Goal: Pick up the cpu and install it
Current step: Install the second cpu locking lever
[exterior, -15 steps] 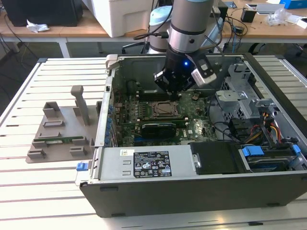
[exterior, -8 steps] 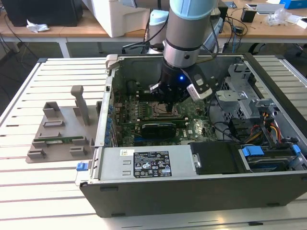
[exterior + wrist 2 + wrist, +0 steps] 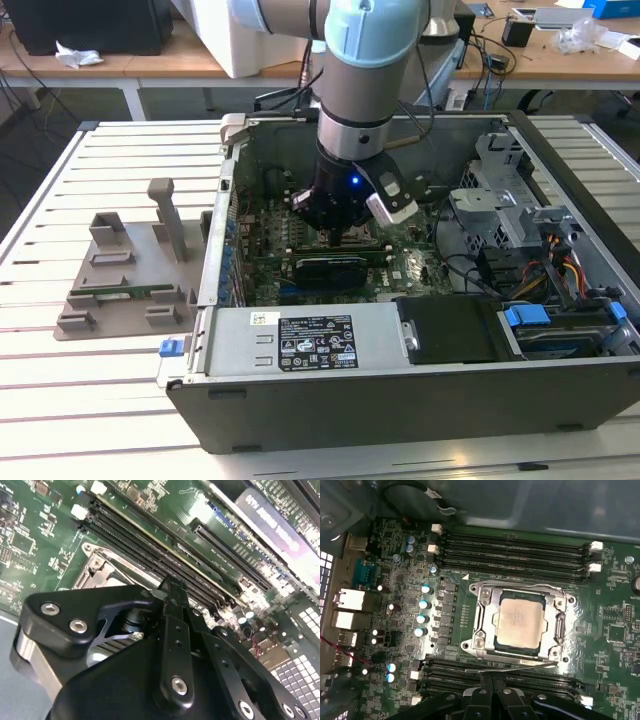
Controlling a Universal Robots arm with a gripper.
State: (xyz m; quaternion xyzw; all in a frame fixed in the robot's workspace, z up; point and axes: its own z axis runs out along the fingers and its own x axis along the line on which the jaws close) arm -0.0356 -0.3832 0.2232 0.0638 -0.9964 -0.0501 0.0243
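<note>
In the exterior view the arm reaches down into the open computer case on the slatted tabletop, with the gripper low over the green motherboard, just behind the black card; a grey fixture tray stands outside the case at the exterior view's left. In the second wrist view the fingers look pressed together with nothing between them, their tips close to the memory slots beside the socket frame; a drift downward here would likely scrape slot latches or board components. In the first wrist view the cpu lies flat inside its socket, apparently seated, with the retention lever across the socket's edge nearest the gripper. The risk, as I judge it, is that the closed tips catch that lever or press on the chip off-centre, tilting it and bending socket pins.
</note>
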